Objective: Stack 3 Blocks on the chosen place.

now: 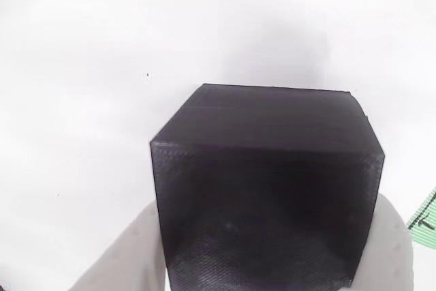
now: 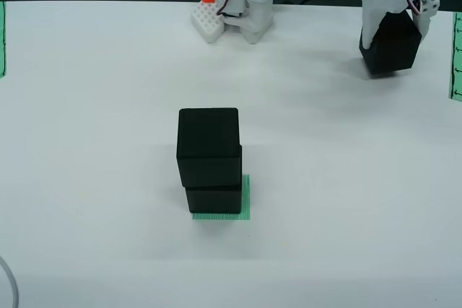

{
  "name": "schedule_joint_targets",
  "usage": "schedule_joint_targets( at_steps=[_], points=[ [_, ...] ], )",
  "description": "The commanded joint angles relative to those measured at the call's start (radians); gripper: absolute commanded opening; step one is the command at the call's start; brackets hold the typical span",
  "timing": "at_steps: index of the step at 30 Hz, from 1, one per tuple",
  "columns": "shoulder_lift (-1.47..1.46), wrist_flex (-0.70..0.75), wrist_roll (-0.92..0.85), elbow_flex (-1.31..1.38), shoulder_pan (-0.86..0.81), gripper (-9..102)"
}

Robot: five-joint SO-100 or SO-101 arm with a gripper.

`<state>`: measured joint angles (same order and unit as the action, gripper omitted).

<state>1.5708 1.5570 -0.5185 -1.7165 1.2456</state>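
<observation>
The end effector grips one block whose bottom is cut off in the view riding on it

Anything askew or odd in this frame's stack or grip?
Slightly: in the view from above, the upper block sits a little left of the lower block on the green patch. The gripper holds the third block squarely.

Two stacked blocks are hiding most of the green striped patch from above; the held block is running off the gripper view's lower edge.
</observation>
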Motion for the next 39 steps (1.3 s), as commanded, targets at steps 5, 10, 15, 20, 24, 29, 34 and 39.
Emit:
schedule_joint_targets(
  at_steps=[5,10,15,20,24,29,34,39],
  points=[
    [0.140,0.014,0.006,-0.011,-0.078,21],
    [0.201,0.014,0.014,0.000,-0.167,21],
    [0.267,0.014,0.023,0.021,-0.287,21],
    [0.298,0.014,0.060,0.057,-0.416,21],
    [0.299,0.014,0.115,0.123,-0.529,21],
    [0.304,0.015,0.153,0.192,-0.658,21],
    [0.345,0.014,0.163,0.210,-0.753,21],
    [0.440,0.012,0.164,0.230,-0.811,21]
  ],
)
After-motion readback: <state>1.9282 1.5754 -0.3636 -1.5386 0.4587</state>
